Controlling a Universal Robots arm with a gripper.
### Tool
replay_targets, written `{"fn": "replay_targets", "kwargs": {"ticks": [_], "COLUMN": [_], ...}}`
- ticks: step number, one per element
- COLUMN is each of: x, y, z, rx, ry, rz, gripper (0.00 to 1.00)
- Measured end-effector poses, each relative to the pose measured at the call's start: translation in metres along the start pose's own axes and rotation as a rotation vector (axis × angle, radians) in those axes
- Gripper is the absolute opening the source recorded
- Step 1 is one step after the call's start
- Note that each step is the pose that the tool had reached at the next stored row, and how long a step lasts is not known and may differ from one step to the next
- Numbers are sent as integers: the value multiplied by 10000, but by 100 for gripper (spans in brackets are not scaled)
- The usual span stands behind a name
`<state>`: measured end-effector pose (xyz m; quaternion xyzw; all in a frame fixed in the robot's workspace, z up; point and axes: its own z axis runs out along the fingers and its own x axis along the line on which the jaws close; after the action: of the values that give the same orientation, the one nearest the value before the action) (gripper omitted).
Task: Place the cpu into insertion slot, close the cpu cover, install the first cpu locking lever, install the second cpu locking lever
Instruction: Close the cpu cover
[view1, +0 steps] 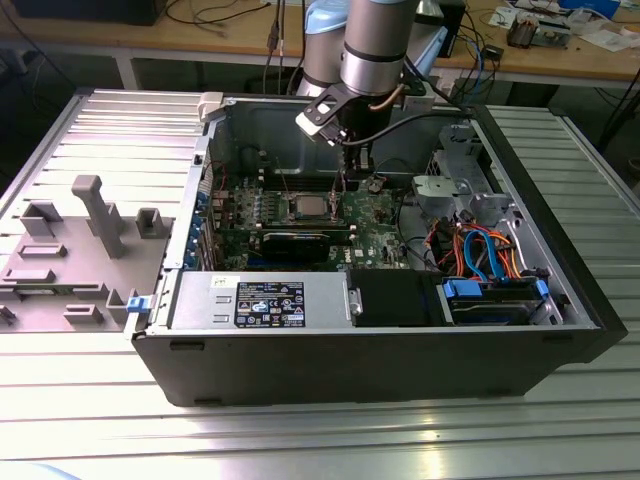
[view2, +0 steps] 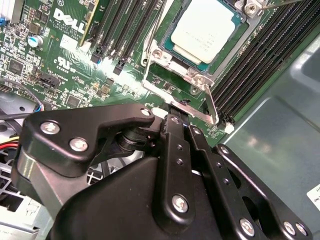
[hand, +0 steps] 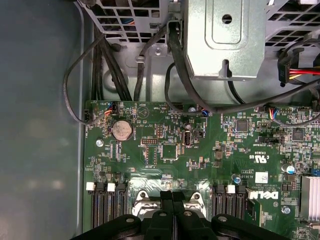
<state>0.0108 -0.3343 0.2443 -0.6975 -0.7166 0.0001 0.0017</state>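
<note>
The cpu (view2: 207, 27) is seated in the insertion slot (view2: 156, 53), in the middle part of the motherboard (view2: 75, 75) between the banks of memory slots (view2: 250, 65). The cpu cover (view2: 186, 70) stands raised beside it. The gripper (view2: 181, 125) is held just beside the slot's edge, at the edge of the raised cover. Its fingers are drawn together with no gap shown, and whether the lever wire is pinched between them cannot be told. It is judged that the springy lever could be lost from the tips and thrown upward, so that the cover is left unclamped. By a sideways slip the tips could also be driven into the memory slots or small board parts, which might be scratched.
</note>
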Motion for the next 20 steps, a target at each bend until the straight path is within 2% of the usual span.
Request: {"fn": "replay_targets", "kwargs": {"ticks": [20], "x": [1], "y": [-37], "z": [0], "rx": [0], "ry": [0], "rz": [0], "gripper": [11]}}
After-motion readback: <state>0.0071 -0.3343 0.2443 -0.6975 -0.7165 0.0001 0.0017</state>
